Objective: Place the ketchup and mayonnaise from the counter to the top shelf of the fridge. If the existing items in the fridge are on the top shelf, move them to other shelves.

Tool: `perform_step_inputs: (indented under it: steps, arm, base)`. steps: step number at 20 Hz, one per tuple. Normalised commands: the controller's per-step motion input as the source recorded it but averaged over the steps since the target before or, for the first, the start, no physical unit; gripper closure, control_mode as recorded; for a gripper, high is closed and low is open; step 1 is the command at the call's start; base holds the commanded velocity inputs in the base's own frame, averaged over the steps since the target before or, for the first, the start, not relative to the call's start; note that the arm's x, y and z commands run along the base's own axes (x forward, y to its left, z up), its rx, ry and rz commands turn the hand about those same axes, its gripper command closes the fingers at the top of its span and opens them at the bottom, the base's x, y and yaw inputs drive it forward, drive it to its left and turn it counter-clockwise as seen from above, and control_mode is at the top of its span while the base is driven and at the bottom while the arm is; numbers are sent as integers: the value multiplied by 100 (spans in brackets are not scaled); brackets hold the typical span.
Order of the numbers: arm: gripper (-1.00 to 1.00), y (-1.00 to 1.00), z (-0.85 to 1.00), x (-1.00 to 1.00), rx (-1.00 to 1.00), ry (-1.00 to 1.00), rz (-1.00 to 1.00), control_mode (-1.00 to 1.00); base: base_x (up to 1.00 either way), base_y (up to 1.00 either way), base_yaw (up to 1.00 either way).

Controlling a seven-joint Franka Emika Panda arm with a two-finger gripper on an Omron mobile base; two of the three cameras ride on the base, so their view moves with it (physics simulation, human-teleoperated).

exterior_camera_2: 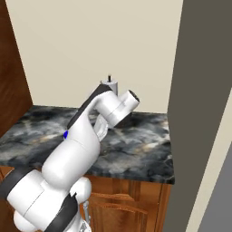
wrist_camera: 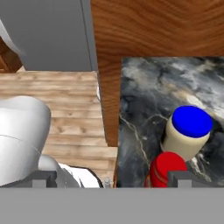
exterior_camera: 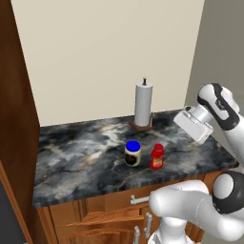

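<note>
Gripper (wrist_camera: 112, 178): fingers standing fully apart, holding nothing; it is hovering above the counter (exterior_camera: 71, 157), well clear of both task items. In the hand view its two dark tips are rising at the bottom edge, the right one sitting in front of the ketchup.

Ketchup (exterior_camera: 157, 156): red bottle, standing upright at centre of the left base view, on the marbled counter; showing at lower right of the hand view, partly cut off. Not yet picked up.

Mayo (exterior_camera: 132, 153): cream jar with blue lid, standing upright just beside the ketchup, on its left in the left base view; the two look close but whether they are touching cannot be told. Not yet picked up.

Towel roll (exterior_camera: 143, 104): standing upright on its holder at the back of the counter, upper centre of the left base view, apart from both items.

Drawers (exterior_camera: 105, 221): wooden fronts running below the counter edge, lower centre.

Progress, as judged: nothing is being carried and both items are sitting on the counter, so the task appears to be at its start. Remaining: grasping each item, reaching the fridge, clearing its top shelf if occupied, and placing both there.
</note>
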Motion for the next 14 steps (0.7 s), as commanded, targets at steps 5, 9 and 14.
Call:
perform_step_inputs:
  steps: [5, 9, 14]
  arm:
    - [-100, 2, -22, 0, 0, 0, 0, -100]
    - [-100, 8, -34, 6, 0, 0, 0, -100]
    - [-100, 12, -30, 2, 5, 0, 0, -100]
  base:
    - [0, 0, 0]
    - [0, 0, 0]
    - [0, 0, 0]
